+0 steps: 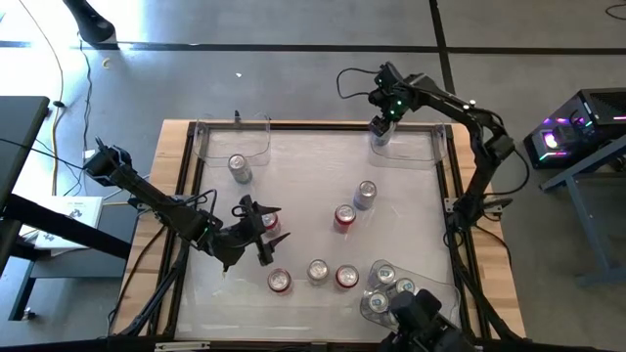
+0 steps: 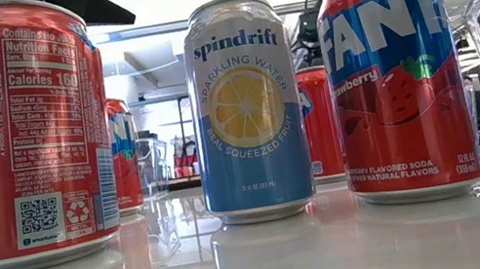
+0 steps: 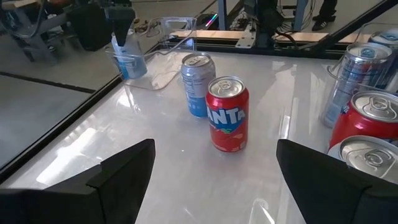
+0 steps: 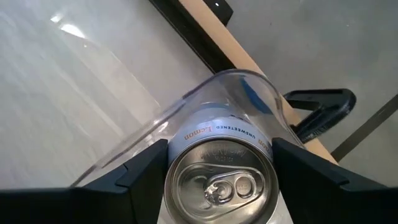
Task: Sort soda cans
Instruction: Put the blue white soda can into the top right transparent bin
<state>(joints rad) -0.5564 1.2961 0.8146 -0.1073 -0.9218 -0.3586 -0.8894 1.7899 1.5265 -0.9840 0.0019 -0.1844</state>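
Several soda cans stand upright on the white table. My right gripper (image 1: 380, 127) is over the far right clear bin (image 1: 421, 149), opening at a blue-and-white can (image 4: 221, 180). My left gripper (image 1: 259, 233) is open at the table's left middle, raised above a red can (image 1: 272, 223) without touching it. Its fingers (image 3: 124, 174) point toward a red Fanta can (image 3: 227, 115) and a silver-blue can (image 3: 198, 84). Near the front edge stand a red can (image 2: 27, 132), a blue can (image 2: 245, 109) and another red can (image 2: 395, 77). My right gripper is opening at the top of the blue-and-white can, with one finger (image 4: 146, 165) on each side. The fingers come from above, pointing down. The can is upright inside the bin's curved wall; whether it stands on the floor cannot be told.
A far left clear bin (image 1: 235, 137) has a silver can (image 1: 240, 168) at its mouth. A near right bin (image 1: 435, 291) holds three cans (image 1: 389, 279). Wooden rails (image 1: 181, 196) frame the table. Open surface lies at the middle between the can groups.
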